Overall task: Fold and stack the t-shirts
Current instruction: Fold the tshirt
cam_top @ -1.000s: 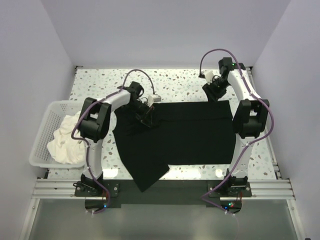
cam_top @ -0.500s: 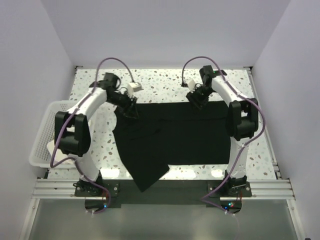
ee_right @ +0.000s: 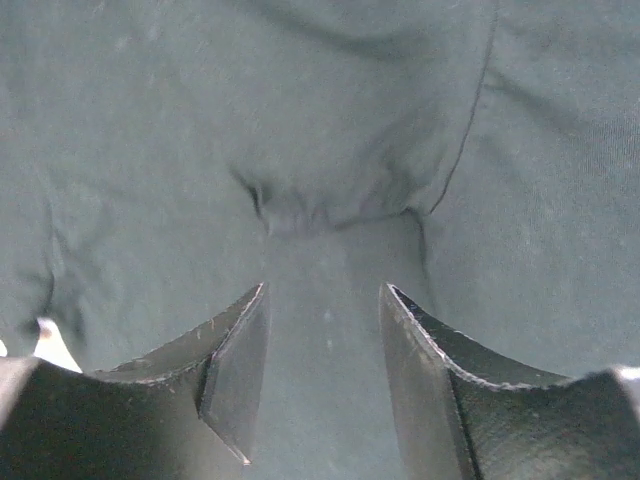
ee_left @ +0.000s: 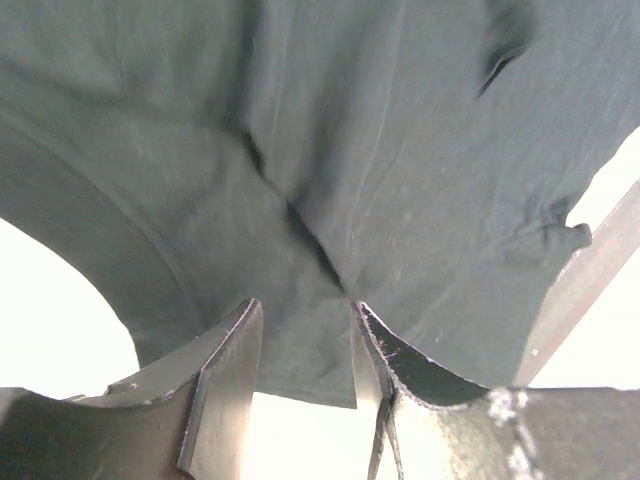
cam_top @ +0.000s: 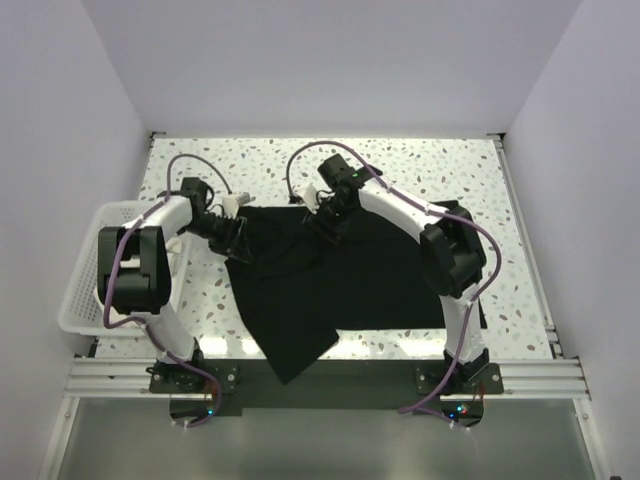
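Speckled white tabletop [cam_top: 420,165], black t-shirt [cam_top: 380,280] lying across its middle, far right part folded inward, one lower corner overhanging the near edge, white lattice basket [cam_top: 85,265] at the left edge.

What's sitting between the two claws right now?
Only the black t-shirt: its wrinkled fabric runs unbroken from the left claw to the right claw, as the top external view shows.

Plain pale walls [cam_top: 330,60] around a brightly lit speckled tabletop [cam_top: 430,165].
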Action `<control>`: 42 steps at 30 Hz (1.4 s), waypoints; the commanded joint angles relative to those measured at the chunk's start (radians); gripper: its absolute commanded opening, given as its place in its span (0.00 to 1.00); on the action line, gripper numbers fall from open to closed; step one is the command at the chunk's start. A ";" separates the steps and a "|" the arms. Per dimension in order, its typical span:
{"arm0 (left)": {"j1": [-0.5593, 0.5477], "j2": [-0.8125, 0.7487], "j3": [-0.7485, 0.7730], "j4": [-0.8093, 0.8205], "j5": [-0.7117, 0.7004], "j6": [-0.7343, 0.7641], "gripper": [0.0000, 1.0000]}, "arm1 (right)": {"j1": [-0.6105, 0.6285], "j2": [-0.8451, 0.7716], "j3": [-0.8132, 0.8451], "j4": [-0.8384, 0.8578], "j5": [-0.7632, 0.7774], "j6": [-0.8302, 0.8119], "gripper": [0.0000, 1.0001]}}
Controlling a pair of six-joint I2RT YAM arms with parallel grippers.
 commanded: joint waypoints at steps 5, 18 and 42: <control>0.001 -0.010 -0.111 0.098 0.033 -0.136 0.49 | -0.030 0.070 0.023 0.030 -0.012 0.301 0.52; -0.077 -0.004 -0.119 0.167 0.058 -0.171 0.49 | -0.041 0.116 0.003 0.029 -0.129 0.487 0.56; -0.130 -0.016 -0.120 0.111 0.067 -0.144 0.14 | -0.062 0.162 0.026 0.010 -0.199 0.528 0.00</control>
